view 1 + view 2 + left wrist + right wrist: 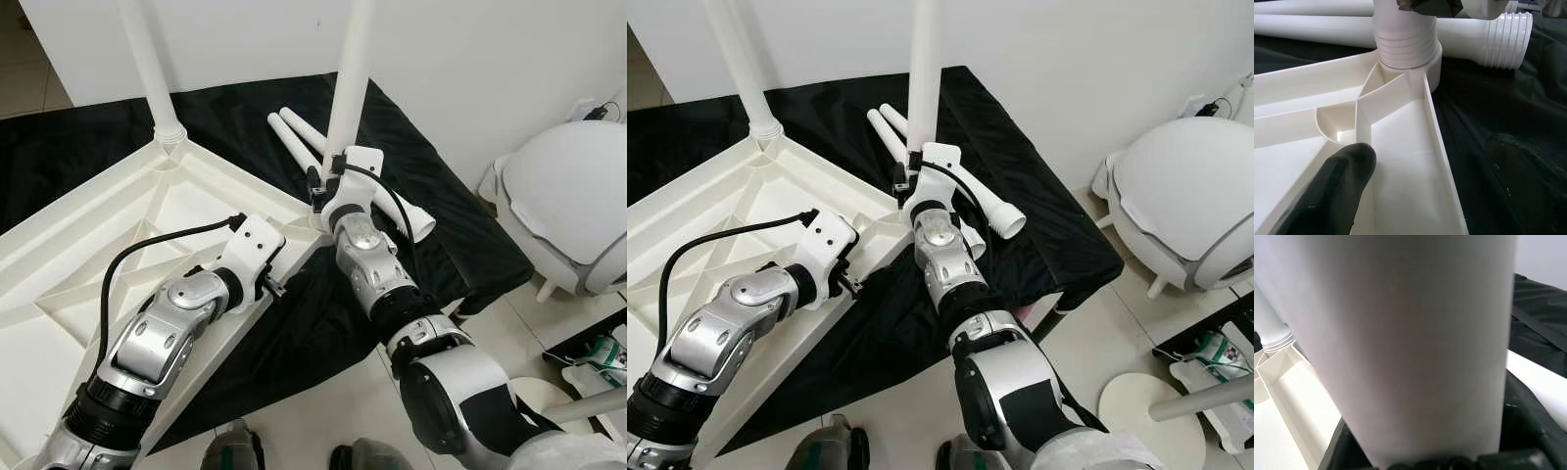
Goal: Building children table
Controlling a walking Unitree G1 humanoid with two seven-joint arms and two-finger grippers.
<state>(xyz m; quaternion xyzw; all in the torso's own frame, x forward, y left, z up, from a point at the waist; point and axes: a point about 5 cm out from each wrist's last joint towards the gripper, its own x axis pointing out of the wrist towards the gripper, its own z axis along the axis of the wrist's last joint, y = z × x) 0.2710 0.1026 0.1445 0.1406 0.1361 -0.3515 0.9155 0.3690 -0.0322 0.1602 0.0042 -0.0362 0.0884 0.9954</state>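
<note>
Screwing the upright leg [348, 73] into the corner socket [1415, 58] of the upturned tabletop [88, 245] looks to be the step in hand; the right jaws [328, 176] are clamped on that leg just above its threaded foot, so the leg rises straight out of the jaws and the socket sits directly below them; to do it well the leg should be kept plumb over the socket while it turns, since a tilt would likely cross the plastic threads; the left jaws [265, 279] straddle the tabletop's rim beside that corner, and gripping there should stop the top spinning with the leg; the left jaws are apart, as both black fingers show, one on each side of the rim; two spare legs [304, 137] lie on the black cloth [441, 235] just beyond the right jaws, and another fitted leg [152, 69] stands at the far corner, well apart from both jaws. From the left wrist the threads appear partly sunk in the socket, several ridges bare above its rim, a detail too small for the head cameras; the right wrist offers the leg's smooth shaft [1410, 342] pressed close; the head views alone give the leg's uprightness and both arms together.
</note>
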